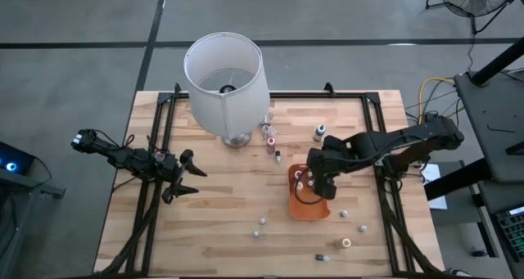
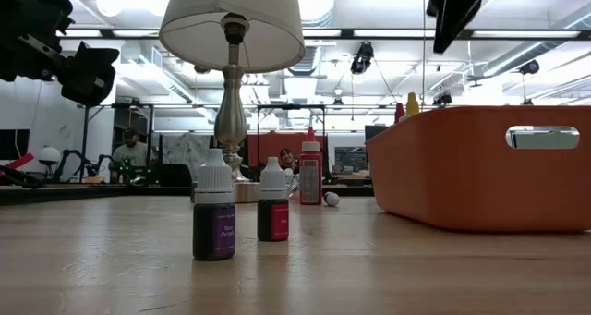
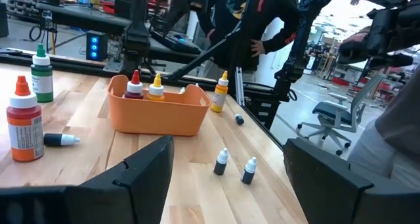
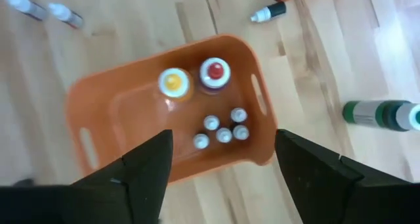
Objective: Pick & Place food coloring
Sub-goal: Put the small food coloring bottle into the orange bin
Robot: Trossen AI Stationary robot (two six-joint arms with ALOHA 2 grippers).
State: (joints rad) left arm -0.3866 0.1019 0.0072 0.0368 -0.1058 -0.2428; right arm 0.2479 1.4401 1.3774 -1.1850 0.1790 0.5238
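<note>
An orange tray [image 1: 321, 211] lies right of the table's middle. In it stand a yellow-capped bottle [image 4: 173, 81], a red-capped bottle [image 4: 214, 71] and several tiny white-capped food coloring bottles [image 4: 223, 129]. My right gripper [image 4: 223, 142] hangs open above the tray [image 4: 118, 112], pointing steeply down, with nothing between its fingers. More food coloring bottles stand loose on the wood, two of them [image 2: 214, 218] [image 2: 273, 213] near the front edge. My left gripper [image 1: 187, 179] waits open and level at the table's left, clear of everything.
A tall lamp with a white shade [image 1: 225, 74] stands at the far middle. Beside it are a red bottle [image 1: 268, 137] and a green-capped one [image 1: 318, 132]. A tiny bottle [image 1: 278, 156] lies behind the tray. Several loose bottles [image 1: 346, 243] dot the near right of the table.
</note>
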